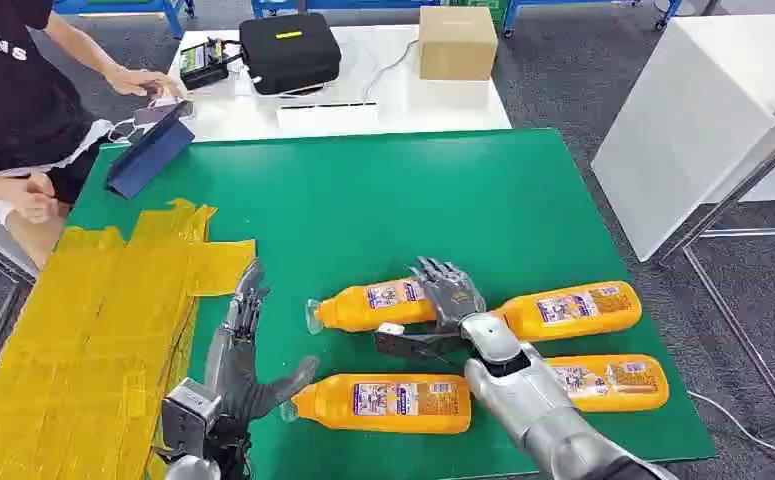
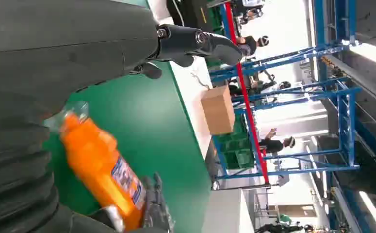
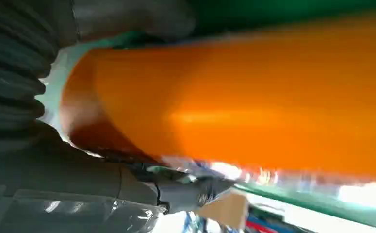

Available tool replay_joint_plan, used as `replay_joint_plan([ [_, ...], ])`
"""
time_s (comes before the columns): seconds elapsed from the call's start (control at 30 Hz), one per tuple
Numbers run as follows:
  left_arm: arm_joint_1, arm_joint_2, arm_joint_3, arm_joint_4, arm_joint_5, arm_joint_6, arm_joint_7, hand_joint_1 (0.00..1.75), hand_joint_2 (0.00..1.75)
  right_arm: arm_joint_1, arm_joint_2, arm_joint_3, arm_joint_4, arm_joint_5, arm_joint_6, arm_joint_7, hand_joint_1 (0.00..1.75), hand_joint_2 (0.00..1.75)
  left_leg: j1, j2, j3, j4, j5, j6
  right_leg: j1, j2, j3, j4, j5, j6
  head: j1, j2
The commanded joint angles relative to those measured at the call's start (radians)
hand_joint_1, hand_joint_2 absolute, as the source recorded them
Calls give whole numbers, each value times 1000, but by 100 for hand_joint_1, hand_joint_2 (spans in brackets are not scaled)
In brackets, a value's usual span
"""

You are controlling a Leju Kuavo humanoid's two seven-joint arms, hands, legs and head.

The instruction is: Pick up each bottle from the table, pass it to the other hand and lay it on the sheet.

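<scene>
Several orange bottles lie on the green mat (image 1: 413, 190). My right hand (image 1: 450, 297) lies over the base end of the far left bottle (image 1: 373, 304); its fingers reach across the top, its thumb stretches along the near side, and it is not closed. Seen from the right wrist, that bottle (image 3: 253, 97) sits close against the palm. My left hand (image 1: 246, 352) hovers open by the edge of the yellow sheet (image 1: 93, 330), thumb pointing at the cap of the near left bottle (image 1: 388, 402); the far left one appears in the left wrist view (image 2: 98, 165). Two more bottles (image 1: 573, 308) (image 1: 613, 383) lie to the right.
A person sits at the far left with a hand (image 1: 138, 80) on the white table (image 1: 363, 105), which carries a black case (image 1: 288, 50) and a cardboard box (image 1: 457, 42). A blue folder (image 1: 148, 152) stands on the mat's far left corner. Another white table (image 1: 703, 110) stands to the right.
</scene>
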Motion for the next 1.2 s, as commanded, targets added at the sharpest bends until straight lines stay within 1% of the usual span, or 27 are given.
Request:
replay_joint_plan([
  [0.03,-28,10,-20,66,4,0,0,0,175,-7,-5,65,146,-4,-3,-13,152,175,1,0,2,-2,0,-1,1,-3,3,-3,0,0,0,0],
  [0.13,-31,13,-24,69,10,1,-1,0,175,-12,-9,67,162,-22,1,-21,161,175,1,-1,4,-2,0,-1,1,-3,5,-4,0,0,0,0],
  [0.17,-33,13,-25,71,11,1,-1,0,175,-10,-10,56,163,-46,4,-44,161,175,1,-1,4,-2,0,-1,1,-2,5,-3,0,0,0,0],
  [0.23,-37,16,-30,76,14,2,-3,0,175,-3,-16,42,151,-85,10,-75,171,175,1,-1,4,-3,1,-1,1,-4,6,-4,0,-1,0,0],
  [0.3,-35,16,-31,76,14,2,-3,0,175,-2,-18,43,147,-86,10,-74,171,175,1,-2,4,-2,0,-1,1,-3,5,-3,0,0,0,0],
  [0.33,-34,17,-33,75,14,3,-3,0,175,4,-19,38,134,-99,10,-74,175,175,1,-2,5,-2,1,-1,1,-4,6,-4,0,-1,0,0],
  [0.37,-34,17,-33,75,14,3,-3,0,175,7,-19,34,128,-106,6,-74,175,175,1,-2,5,-2,1,-1,1,-4,6,-4,0,-1,0,0],
  [0.47,-30,17,-36,70,13,6,-3,0,175,21,-20,27,99,-110,-27,-62,175,175,1,-2,5,-2,0,-1,1,-4,6,-4,0,-1,0,0],
  [0.53,-27,18,-37,63,13,7,-3,0,175,38,-13,8,64,-124,-73,-56,175,175,1,-2,6,-2,0,-1,1,-4,6,-4,0,-1,0,0],
  [0.57,-23,20,-40,48,9,3,-1,0,175,81,12,-53,-17,-166,-179,-73,175,175,0,-1,5,-1,0,0,1,-3,6,-2,-1,0,0,0],
  [0.6,-19,24,-44,36,4,-2,5,0,175,116,33,-99,-88,-207,-214,-100,175,175,1,-2,5,-2,0,-1,1,-4,6,-4,0,-1,0,0],
  [0.67,-15,29,-56,17,-10,-10,18,0,175,195,69,-167,-269,-277,-292,-154,175,175,1,-1,4,-1,-1,-1,1,-2,4,-1,-1,-1,0,0],
  [0.7,-16,30,-59,15,-13,-11,21,0,175,210,72,-172,-312,-277,-289,-150,175,175,1,-1,3,-1,-1,-1,1,-2,4,-2,-1,-1,0,0],
  [0.73,-21,34,-73,15,-27,-10,22,0,175,242,96,-210,-381,-353,-324,-211,175,175,1,0,1,0,-1,-1,1,-1,2,-1,-1,-1,0,0],
  [0.77,-27,35,-82,16,-31,-8,22,0,175,260,107,-226,-423,-384,-327,-235,175,175,1,1,0,0,-2,-2,1,0,2,-1,-1,-1,0,0],
  [0.8,-35,38,-95,21,-35,-7,22,0,175,282,126,-250,-470,-446,-345,-282,171,175,0,0,-2,0,-1,-1,1,0,-1,0,-1,-1,0,0],
  [0.83,-42,42,-106,28,-41,-5,23,0,175,295,139,-268,-500,-510,-333,-312,173,175,0,-1,-4,0,-1,-1,0,-1,-2,1,-1,-1,0,0],
  [0.9,-45,44,-108,31,-44,-2,24,0,175,299,142,-272,-509,-535,-327,-326,173,175,0,-2,-6,0,-1,-1,0,-3,-4,0,-2,-1,0,0],
  [1.0,-61,48,-109,58,-48,10,34,0,175,329,174,-325,-558,-695,-305,-401,175,175,0,-3,-7,0,-1,-1,0,-2,-5,0,-1,0,0,0],
  [1.03,-66,48,-107,64,-47,11,35,0,175,338,182,-340,-572,-739,-288,-409,175,175,1,-2,-6,0,-2,-1,1,-2,-4,-1,-2,-1,0,0],
  [1.07,-68,47,-106,67,-47,12,35,0,175,344,187,-350,-581,-766,-278,-415,175,175,0,-3,-9,-1,0,0,0,-2,-7,0,-1,0,0,0],
  [1.2,-70,47,-105,68,-47,12,35,0,175,348,186,-351,-583,-768,-277,-417,175,175,0,-3,-8,-1,-1,-1,0,-3,-5,-1,-1,-1,0,0],
])
